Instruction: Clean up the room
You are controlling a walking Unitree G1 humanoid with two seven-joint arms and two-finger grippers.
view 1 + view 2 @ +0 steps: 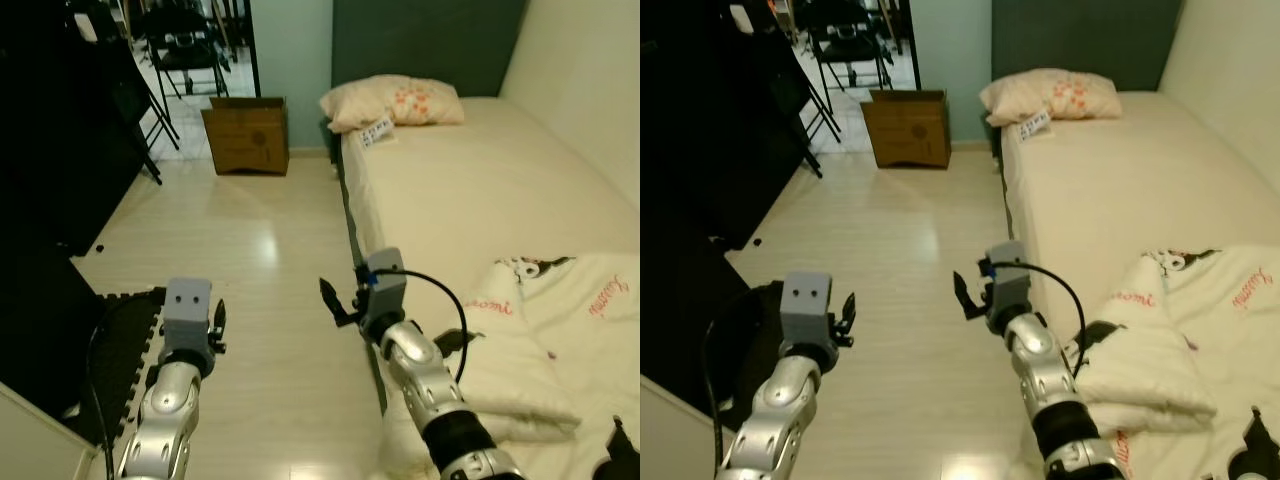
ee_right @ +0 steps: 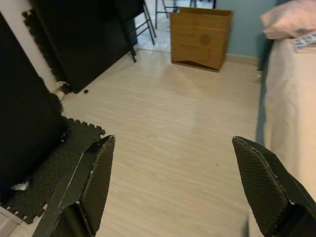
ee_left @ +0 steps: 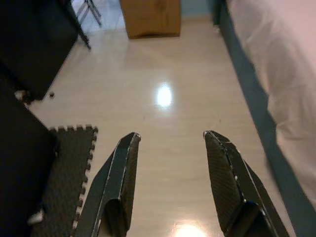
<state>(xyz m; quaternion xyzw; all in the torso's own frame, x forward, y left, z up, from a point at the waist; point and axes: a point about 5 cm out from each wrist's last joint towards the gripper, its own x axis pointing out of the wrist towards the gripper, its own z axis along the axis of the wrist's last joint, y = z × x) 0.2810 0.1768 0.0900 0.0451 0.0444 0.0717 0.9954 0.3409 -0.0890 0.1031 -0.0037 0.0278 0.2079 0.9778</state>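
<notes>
Both the left gripper (image 3: 170, 140) and right gripper (image 2: 173, 148) hang open, empty; dark furniture (image 1: 40, 150) indistinct.

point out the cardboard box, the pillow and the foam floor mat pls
Brown cardboard box (image 1: 247, 136), left eye view, middle of its front face.
Cream pillow with pink print (image 1: 392, 102), left eye view, centre of its top.
Dark interlocking foam floor mat (image 2: 49, 170), right wrist view, middle of its surface.

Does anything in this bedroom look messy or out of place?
Yes. A white printed blanket lies crumpled at the near end of the cream bed, and a small patterned packet sits beside the pink floral pillow. A brown cardboard box stands on the floor.
</notes>
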